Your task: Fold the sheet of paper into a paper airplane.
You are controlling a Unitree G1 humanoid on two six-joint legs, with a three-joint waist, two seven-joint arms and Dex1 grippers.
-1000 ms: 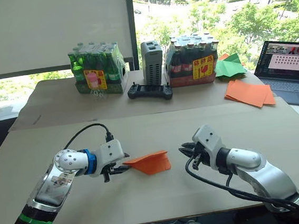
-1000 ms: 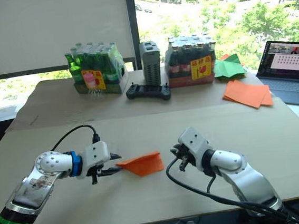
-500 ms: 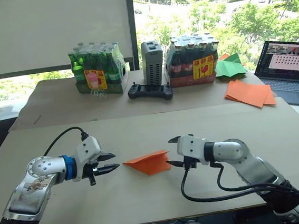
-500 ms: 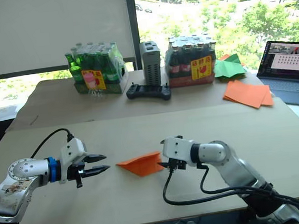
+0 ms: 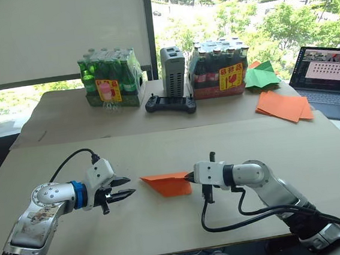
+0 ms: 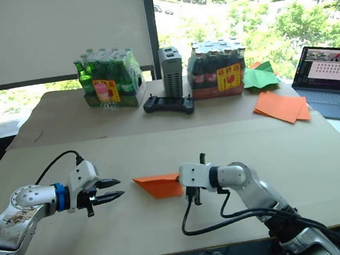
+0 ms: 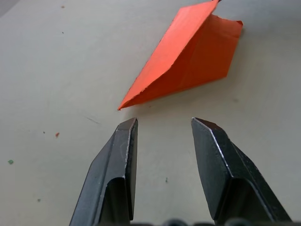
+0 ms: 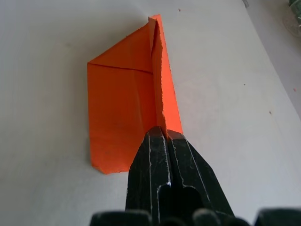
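My right gripper pinches the creased orange paper sheet to steady it, while my left gripper waits open beside its tip.

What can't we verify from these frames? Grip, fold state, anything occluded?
- Head views: the right gripper meets the sheet of paper at its rear edge; contact too small to resolve.
- Right wrist view: the shut fingers cover the paper's near edge, so grip depth is hidden.
- All views: paper's underside and inner folds hidden by its own top flaps.
- Left gripper open, short of the paper's tip.
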